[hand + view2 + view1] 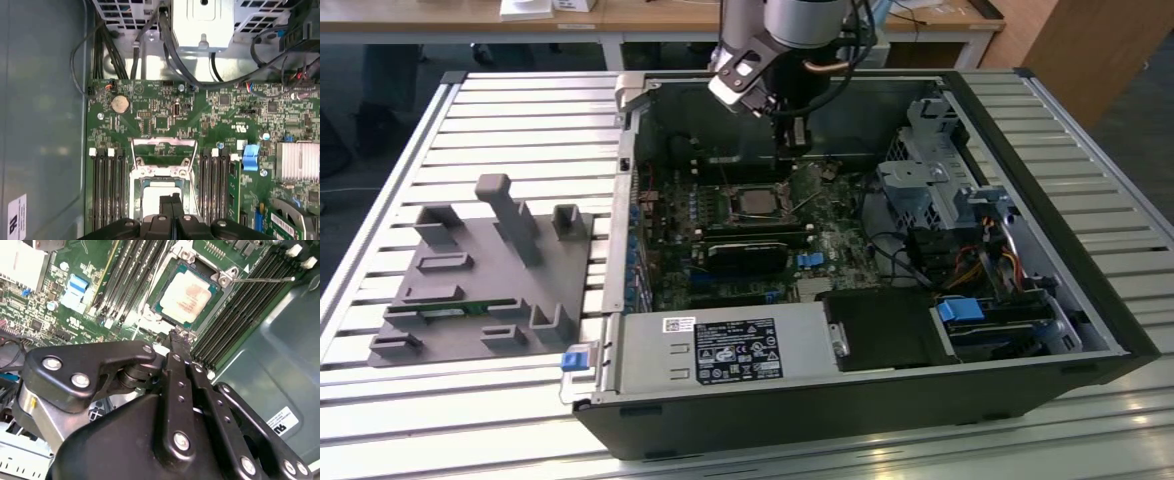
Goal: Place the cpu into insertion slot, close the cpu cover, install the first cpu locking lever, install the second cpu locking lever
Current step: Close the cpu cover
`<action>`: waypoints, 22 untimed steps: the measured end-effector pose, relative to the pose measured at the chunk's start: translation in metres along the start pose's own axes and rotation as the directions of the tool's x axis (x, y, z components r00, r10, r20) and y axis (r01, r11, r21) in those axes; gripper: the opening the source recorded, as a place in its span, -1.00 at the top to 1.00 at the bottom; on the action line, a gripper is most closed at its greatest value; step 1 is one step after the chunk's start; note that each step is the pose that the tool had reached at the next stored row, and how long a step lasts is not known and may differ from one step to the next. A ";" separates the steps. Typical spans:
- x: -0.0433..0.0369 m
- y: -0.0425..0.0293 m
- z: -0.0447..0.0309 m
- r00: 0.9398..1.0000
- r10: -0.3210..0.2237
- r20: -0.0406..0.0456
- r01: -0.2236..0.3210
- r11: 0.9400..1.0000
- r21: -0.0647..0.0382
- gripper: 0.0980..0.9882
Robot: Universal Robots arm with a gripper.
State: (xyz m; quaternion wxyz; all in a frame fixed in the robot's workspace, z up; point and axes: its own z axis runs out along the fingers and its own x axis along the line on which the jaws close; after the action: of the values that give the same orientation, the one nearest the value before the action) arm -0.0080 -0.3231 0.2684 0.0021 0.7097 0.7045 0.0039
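The cpu [187,295], pale and silvery with a green border, lies flat in the insertion slot [134,184] on the green board. Seen from outside, the cpu [754,203] sits in the middle of the open computer case. The cpu cover [162,143], a thin silvery frame, stands tilted up at the slot's far edge. A thin locking lever [265,279] sticks out sideways over the memory slots. My gripper [171,201] hangs just above the cpu's near edge with its dark fingers [176,347] shut together and nothing visible between them. In the exterior view my gripper [790,160] reaches down from the arm.
Black memory slots [107,185] flank the socket on both sides. A finned heatsink [300,160], a blue connector [250,156] and black cables [165,45] lie nearby. Case walls [627,150] enclose the board. A grey fixture [480,270] stands at the exterior view's left.
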 end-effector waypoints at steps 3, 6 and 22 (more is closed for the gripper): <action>0.0000 0.0035 0.0000 1.000 0.000 0.000 0.000 1.000 0.000 0.98; 0.0001 0.0083 0.0000 1.000 0.000 0.000 0.000 1.000 0.000 0.98; 0.0003 0.0366 0.0013 1.000 0.000 0.000 0.000 1.000 0.000 0.98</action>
State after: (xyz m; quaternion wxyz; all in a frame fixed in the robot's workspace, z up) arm 0.0286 -0.3231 0.2674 0.0020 0.7097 0.7044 0.0039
